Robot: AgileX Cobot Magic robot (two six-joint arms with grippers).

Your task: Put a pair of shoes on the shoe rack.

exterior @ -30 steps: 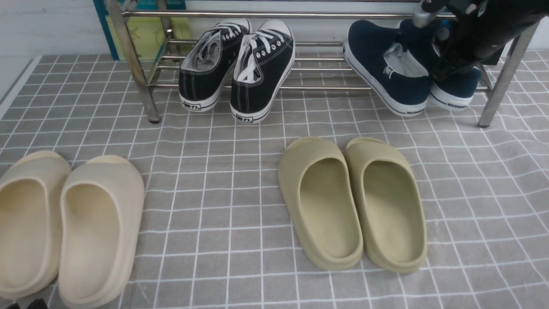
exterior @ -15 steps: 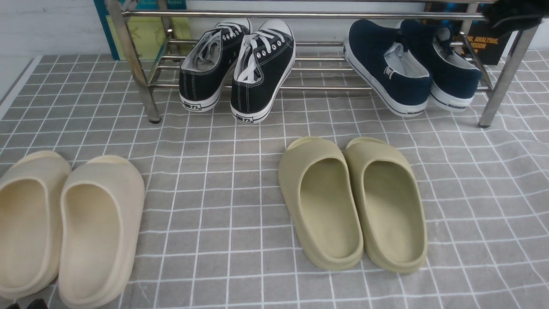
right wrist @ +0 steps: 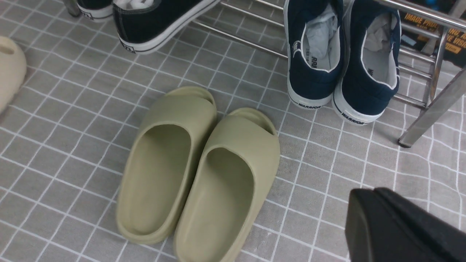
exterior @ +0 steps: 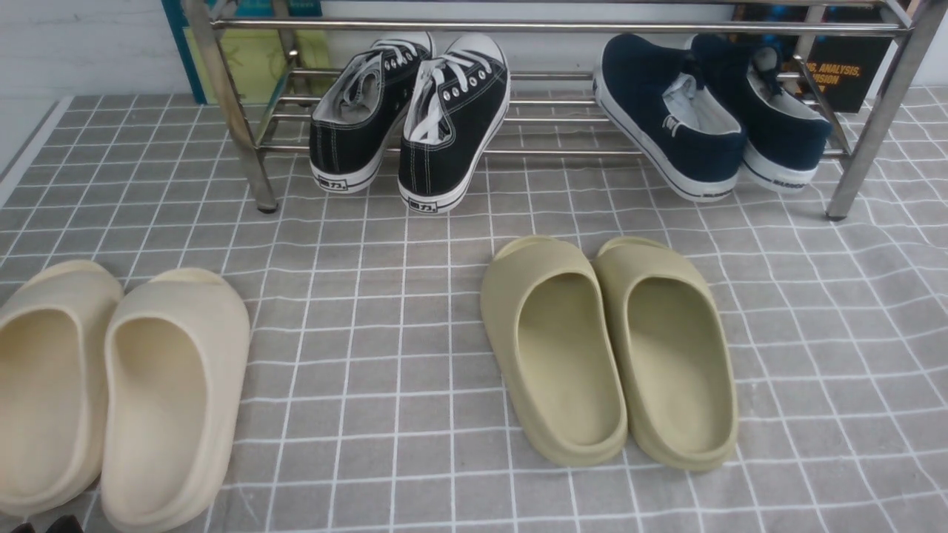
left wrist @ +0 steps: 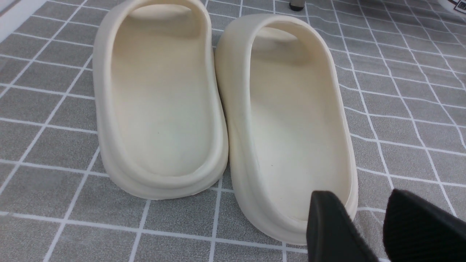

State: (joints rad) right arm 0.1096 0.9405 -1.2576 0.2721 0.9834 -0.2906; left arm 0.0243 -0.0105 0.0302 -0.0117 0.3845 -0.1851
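Observation:
Two navy-blue slip-on shoes, one (exterior: 666, 111) beside the other (exterior: 778, 126), lie on the right end of the silver shoe rack (exterior: 518, 26). Their toes point in over the lower bars and their white heels hang over the front bar. The right wrist view shows both shoes (right wrist: 313, 54) (right wrist: 371, 69) from above, with nothing touching them. My right gripper (right wrist: 375, 189) hangs well back from them over the cloth, shut and empty. My left gripper (left wrist: 362, 198) stands open above the heel rim of a cream slipper (left wrist: 291, 120). Only the tips of my left gripper show in the front view.
Black lace-up sneakers (exterior: 407, 111) sit on the rack's left half. A pair of olive slippers (exterior: 607, 348) lies mid-cloth and a cream pair (exterior: 118, 385) at the front left. The rack's right front leg (exterior: 866, 126) stands beside the navy shoes. Books (exterior: 844, 74) lean behind the rack.
My right arm has pulled away from the navy shoes and left the front view. Its gripper has gone from open to shut with nothing in it. The shoes stayed on the rack.

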